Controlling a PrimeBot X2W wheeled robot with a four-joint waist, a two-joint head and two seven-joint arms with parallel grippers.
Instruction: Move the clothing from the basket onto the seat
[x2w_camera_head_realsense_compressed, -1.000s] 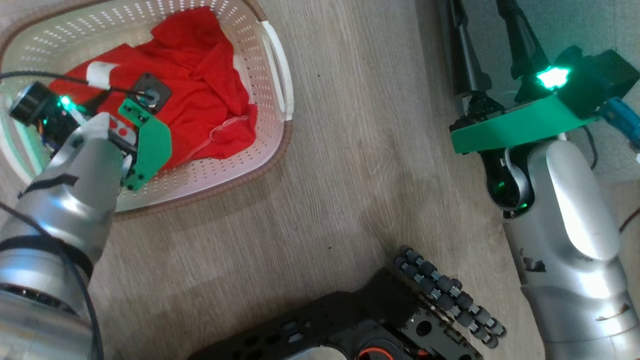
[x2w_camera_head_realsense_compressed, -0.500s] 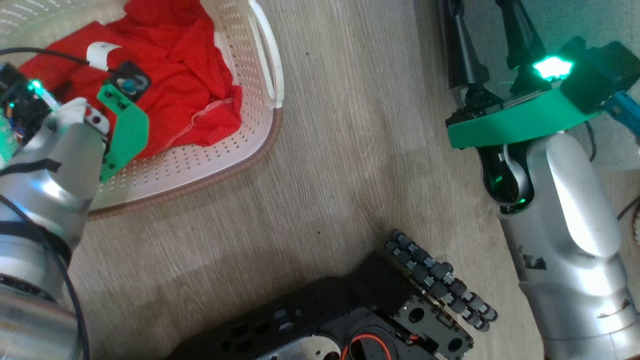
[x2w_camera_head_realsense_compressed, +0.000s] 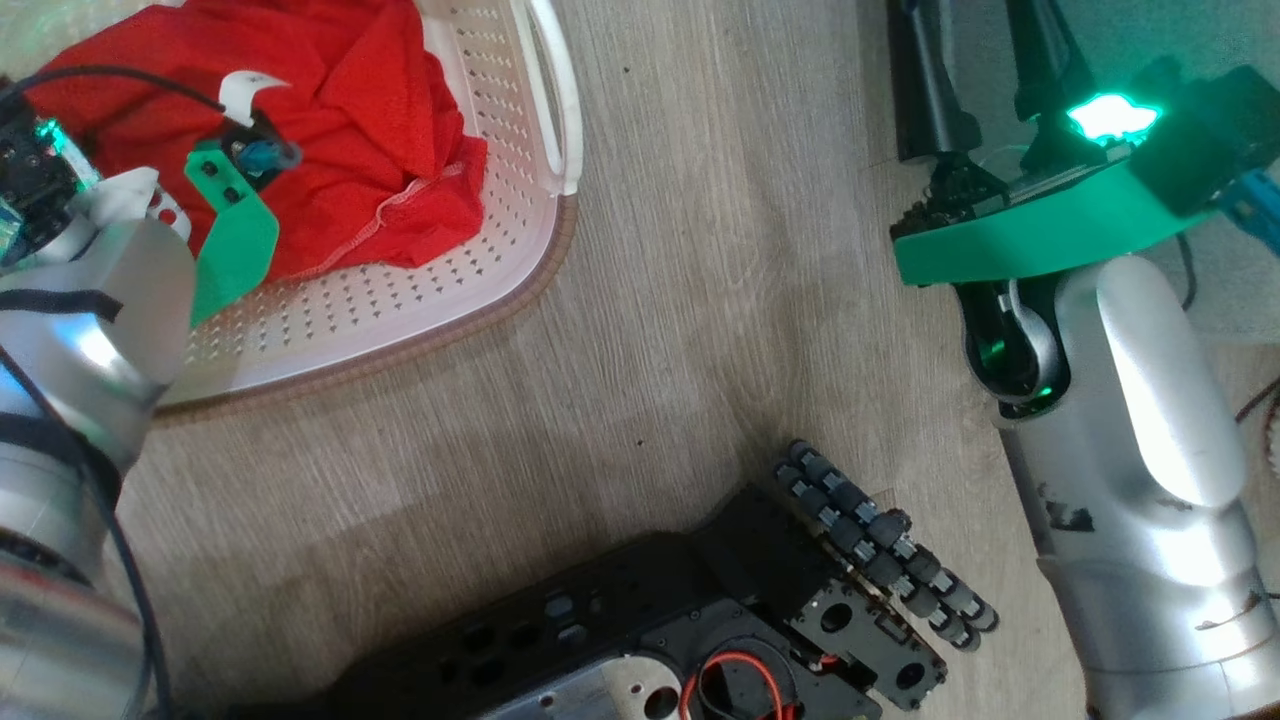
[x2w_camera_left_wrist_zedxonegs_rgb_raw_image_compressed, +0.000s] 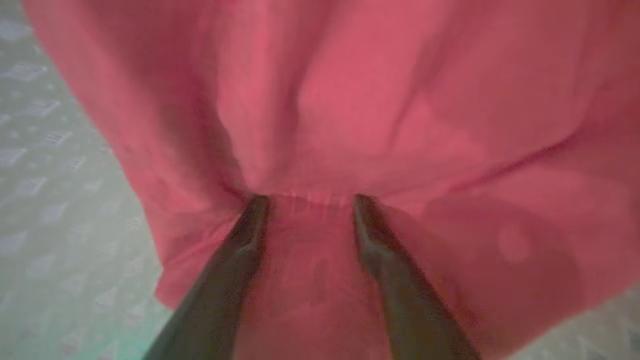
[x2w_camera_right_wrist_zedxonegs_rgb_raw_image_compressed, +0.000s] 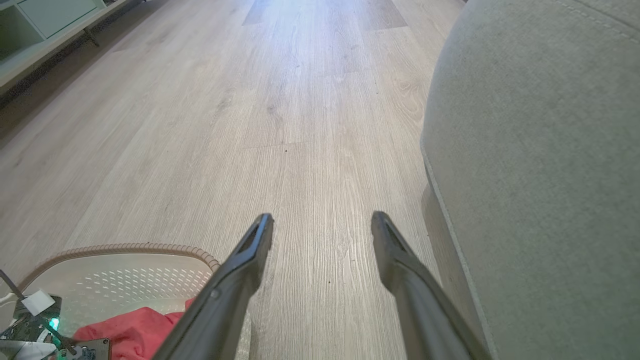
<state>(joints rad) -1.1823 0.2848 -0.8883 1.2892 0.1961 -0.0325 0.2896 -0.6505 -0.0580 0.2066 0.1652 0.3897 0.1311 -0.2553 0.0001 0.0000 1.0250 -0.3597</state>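
Note:
The red clothing lies bunched in the cream basket at the upper left of the head view. My left wrist hangs over it there. In the left wrist view, my left gripper is open and its two dark fingertips press into the red clothing, which is gathered between them. My right gripper is open with nothing in it, above the wooden floor. The grey-green seat rises just to its right. The basket and a bit of the clothing lie to its lower left.
The floor between basket and seat is pale wood. My black base with its roller wheel fills the bottom of the head view. A pale shelf unit stands far off at the upper left of the right wrist view.
The head camera has shifted, so the basket sits differently in the picture. My left wrist has gone further into the red clothing. The right arm has kept its pose.

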